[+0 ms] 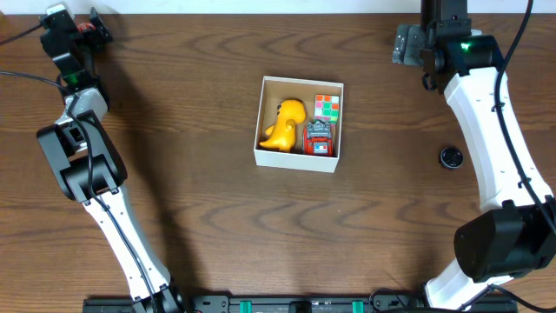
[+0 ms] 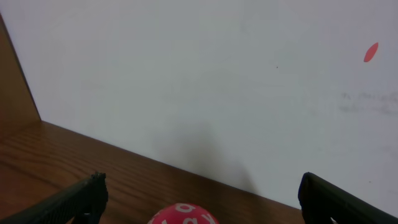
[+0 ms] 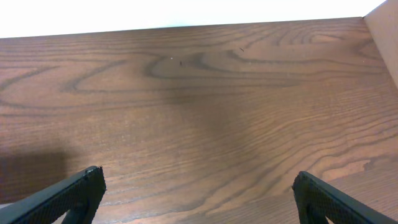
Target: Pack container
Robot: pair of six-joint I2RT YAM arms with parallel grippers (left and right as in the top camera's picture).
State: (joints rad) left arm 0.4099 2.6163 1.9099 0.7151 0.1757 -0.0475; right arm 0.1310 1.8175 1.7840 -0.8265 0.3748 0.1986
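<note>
Container [image 1: 300, 160]: stands at the middle of the bench [image 1: 191, 174], slightly nearer the far edge than the near edge; square and shallow, with white walls and a brown inside; open at the top.

Contents: a yellow toy animal [image 1: 285, 123] fills the left half; a colour-tile puzzle cube [image 1: 327, 106] lies in the far right corner of the box; a red toy [image 1: 320, 139] lies in the near right corner, just beside the cube and the yellow toy.

Left jaws: positioned at the far left corner of the bench, facing the white wall [image 2: 217, 74]; the two dark fingers [image 2: 68, 202] are spread wide; a red ball with white markings [image 2: 182, 214] sits between them at the lower edge of the left wrist view, clear of both fingers as far as is visible; no grip on it is seen.

Right jaws: positioned near the far edge, towards the far right corner; fingers [image 3: 62, 196] spread wide above bare wood; nothing between them.

Other item: a small black round object [image 1: 450, 156] rests on the bench near the right edge, well apart from the container.
</note>
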